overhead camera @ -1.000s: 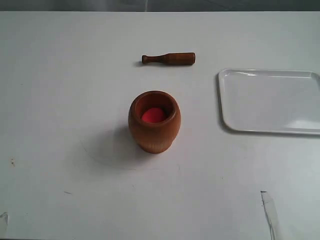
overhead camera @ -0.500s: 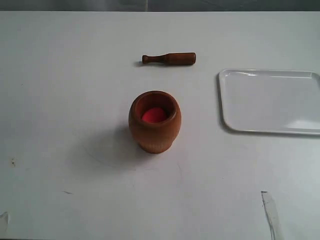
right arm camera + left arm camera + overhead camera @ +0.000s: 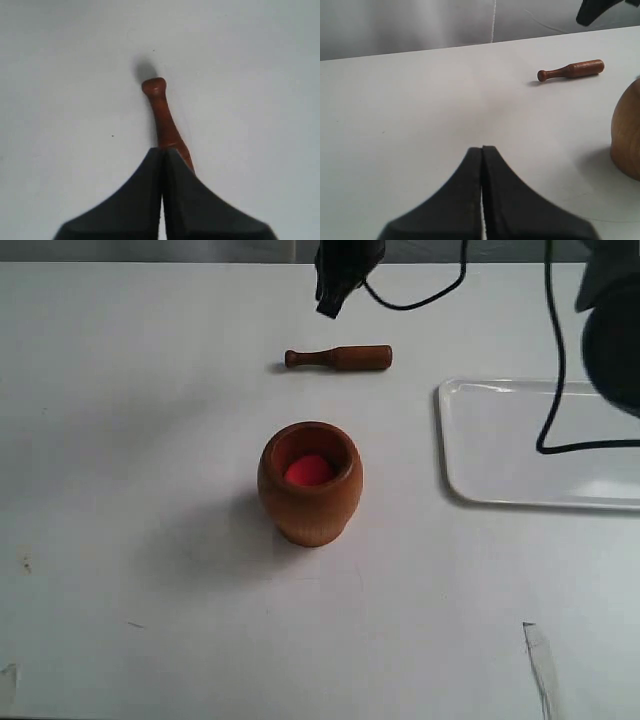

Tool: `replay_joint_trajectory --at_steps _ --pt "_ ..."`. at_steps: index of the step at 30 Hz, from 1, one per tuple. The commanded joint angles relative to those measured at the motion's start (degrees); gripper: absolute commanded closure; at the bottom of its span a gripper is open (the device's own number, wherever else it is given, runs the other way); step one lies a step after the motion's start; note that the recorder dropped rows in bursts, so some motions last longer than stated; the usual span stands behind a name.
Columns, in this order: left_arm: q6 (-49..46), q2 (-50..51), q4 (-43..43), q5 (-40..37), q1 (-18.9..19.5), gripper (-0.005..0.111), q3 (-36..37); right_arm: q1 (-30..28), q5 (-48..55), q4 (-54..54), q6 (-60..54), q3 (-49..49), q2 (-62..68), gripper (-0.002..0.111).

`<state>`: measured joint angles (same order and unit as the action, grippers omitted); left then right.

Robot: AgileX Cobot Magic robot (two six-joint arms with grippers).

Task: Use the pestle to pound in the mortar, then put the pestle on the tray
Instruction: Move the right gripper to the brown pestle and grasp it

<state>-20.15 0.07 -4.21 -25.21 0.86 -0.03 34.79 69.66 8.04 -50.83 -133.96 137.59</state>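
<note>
The light brown mortar (image 3: 309,483) stands upright mid-table, its red inside showing; its side also fills an edge of the left wrist view as the mortar (image 3: 626,135). The dark brown pestle (image 3: 338,358) lies flat on the table beyond it, knobbed handle to the left. My right gripper (image 3: 328,306) hangs above and just behind the pestle, jaws shut and empty; in its wrist view the pestle (image 3: 163,117) lies below the shut right gripper (image 3: 163,150). My left gripper (image 3: 482,148) is shut, empty, and outside the exterior view. The white tray (image 3: 540,443) sits at the right.
Black cables (image 3: 548,350) hang from the right arm over the tray. The right arm's dark body (image 3: 612,325) fills the upper right corner. A scrap of tape (image 3: 540,665) lies on the white table at the front right.
The right arm has come into the exterior view from the top right, bringing its shut gripper over the pestle. Mortar, pestle and tray have not moved.
</note>
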Motion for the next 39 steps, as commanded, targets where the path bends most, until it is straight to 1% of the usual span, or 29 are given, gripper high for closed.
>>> replay_joint_trajectory --at_steps 1,3,7,9,11,12,14,17,18,19,23,30,34,36,39 --pt "0.47 -0.07 0.42 0.17 -0.44 0.107 0.03 1.1 0.31 -2.58 -0.77 -2.08 3.98 0.108" --pt "0.47 -0.07 0.42 0.17 -0.44 0.107 0.03 1.1 0.31 -2.76 -0.59 -2.08 4.79 0.108" --pt "0.47 -0.07 0.42 0.17 -0.44 0.107 0.03 1.1 -4.82 -2.52 1.65 -2.08 5.25 0.108" --pt "0.47 -0.07 0.42 0.17 -0.44 0.107 0.03 1.24 -5.63 -1.86 1.61 -2.08 5.62 0.108" --pt "0.47 -0.07 0.42 0.17 -0.44 0.107 0.03 1.24 -5.62 -1.49 1.36 -2.08 5.94 0.104" --pt "0.47 -0.07 0.42 0.17 -0.44 0.107 0.03 1.24 -5.62 -1.33 1.08 -2.08 6.09 0.1" --pt "0.47 -0.07 0.42 0.17 -0.44 0.107 0.03 1.24 -5.62 -1.09 0.16 -2.08 6.77 0.086" --pt "0.47 -0.07 0.42 0.17 -0.44 0.107 0.03 1.24 -5.99 -0.27 0.02 -2.08 8.22 0.06" --pt "0.47 -0.07 0.42 0.17 -0.44 0.107 0.03 1.24 -6.46 0.52 -0.38 -2.08 9.03 0.049" --pt "0.47 -0.07 0.42 0.17 -0.44 0.107 0.03 1.24 -6.75 0.96 -0.63 -2.08 9.42 0.048" --pt "0.47 -0.07 0.42 0.17 -0.44 0.107 0.03 1.24 -8.01 4.29 -2.93 -2.08 10.08 0.047" --pt "0.47 -0.07 0.42 0.17 -0.44 0.107 0.03 1.24 -7.71 3.28 -7.56 -2.08 10.61 0.048" --pt "0.47 -0.07 0.42 0.17 -0.44 0.107 0.03 1.24 -6.57 2.44 -7.44 -2.08 10.72 0.048" --pt "0.47 -0.07 0.42 0.17 -0.44 0.107 0.03 1.24 -1.77 -1.83 -7.21 -2.08 10.72 0.048" --pt "0.47 -0.07 0.42 0.17 -0.44 0.107 0.03 1.13 -0.45 -9.94 -6.6 -2.08 10.72 0.048"
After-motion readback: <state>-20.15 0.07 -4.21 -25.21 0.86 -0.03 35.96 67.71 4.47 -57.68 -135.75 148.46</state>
